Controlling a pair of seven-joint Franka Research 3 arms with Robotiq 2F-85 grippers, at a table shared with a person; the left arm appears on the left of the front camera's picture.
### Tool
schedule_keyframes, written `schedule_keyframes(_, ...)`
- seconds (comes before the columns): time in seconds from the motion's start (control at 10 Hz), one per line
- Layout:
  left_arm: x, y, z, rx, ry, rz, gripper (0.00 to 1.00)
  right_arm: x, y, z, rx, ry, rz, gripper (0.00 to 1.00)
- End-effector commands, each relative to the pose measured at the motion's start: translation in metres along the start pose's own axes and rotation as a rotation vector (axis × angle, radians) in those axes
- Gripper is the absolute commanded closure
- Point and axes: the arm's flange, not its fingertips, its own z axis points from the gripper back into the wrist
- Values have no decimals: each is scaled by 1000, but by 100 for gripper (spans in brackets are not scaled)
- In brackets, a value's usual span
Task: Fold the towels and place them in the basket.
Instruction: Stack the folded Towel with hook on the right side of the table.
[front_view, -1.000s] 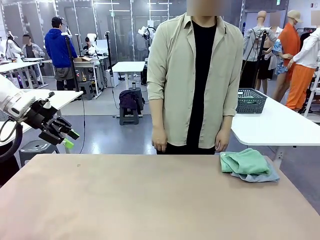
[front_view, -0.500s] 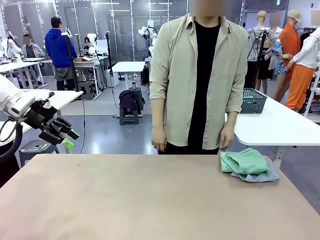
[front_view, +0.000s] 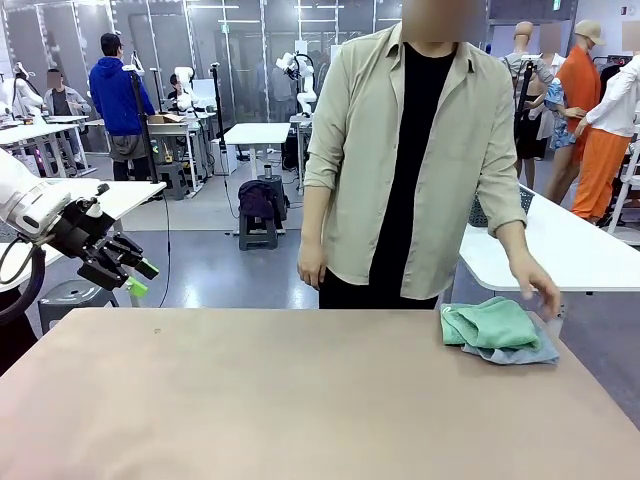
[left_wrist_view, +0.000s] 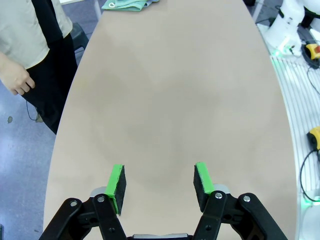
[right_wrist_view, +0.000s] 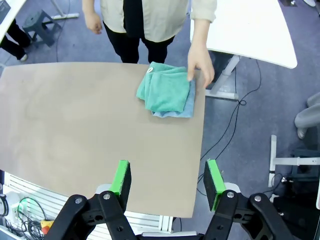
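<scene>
The towels (front_view: 497, 329) lie in a loose pile at the far right corner of the tan surface (front_view: 300, 400), green ones on top of a blue-grey one, and the person's hand (front_view: 538, 285) rests at the pile's far edge. The left tool (front_view: 138, 277) hangs released above the surface's left part, well apart from the pile. The right tool (right_wrist_view: 167, 185) hovers released high above the surface's near edge, holding nothing.

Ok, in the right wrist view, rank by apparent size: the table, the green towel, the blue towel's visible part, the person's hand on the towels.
1. table
2. green towel
3. Blue towel's visible strip and the person's hand look alike; unranked.
</scene>
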Motion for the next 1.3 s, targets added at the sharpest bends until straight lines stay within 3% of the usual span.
schedule_keyframes(0.0, 1, -2, 2, 2, -2, -2, 30, -1, -1, 1, -9, 2, -4, 27)
schedule_keyframes(0.3, 0, 0, 0, 0, 0, 0, 30, 0, 0, 0, 0, 0, 0, 26)
schedule_keyframes(0.5, 33, -5, 71, -87, 1, 102, 30, 0, -16, 8, 137, 9, -74, 26)
schedule_keyframes(0.7, 55, -3, 135, -130, -171, 413, 30, -5, -37, 2, 368, 89, -159, 26)
schedule_keyframes(0.9, 63, -8, 178, -238, -439, 675, 30, -18, -65, -3, 515, 167, -241, 26)
schedule_keyframes(1.0, 62, -14, 193, -232, -510, 877, 30, -26, -77, -7, 612, 192, -261, 26)
schedule_keyframes(1.2, 53, -30, 210, -218, -625, 1078, 30, -44, -80, -23, 692, 201, -326, 26)
